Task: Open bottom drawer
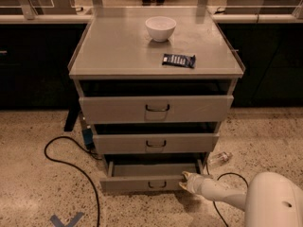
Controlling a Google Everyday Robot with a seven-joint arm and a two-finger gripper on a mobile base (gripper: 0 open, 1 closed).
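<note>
Your gripper (185,180) sits low at the cabinet's (118,51) front, against the right end of the bottom drawer (137,183); you cannot tell whether it is open, closed or holding anything. The white arm (222,194) reaches in from the right of the cabinet, close above the floor.

In front of the cabinet the speckled floor (28,183) lies open. A black cable (71,161) loops left of the cabinet's foot, and a small clear bottle (220,158) lies at its right foot.

All three drawers stand partly out. The bottom drawer is lowest in the cabinet and shows a strip of plain grey inside. The top drawer (118,109) and the middle drawer (118,144) show only dark gaps.

On the cabinet's top a white bowl (160,28) stands towards the back, with a dark packet (178,60) nearer the front right.

The bottom drawer's front faces you, its long axis running left to right across the cabinet, its wire handle (156,185) at centre.
</note>
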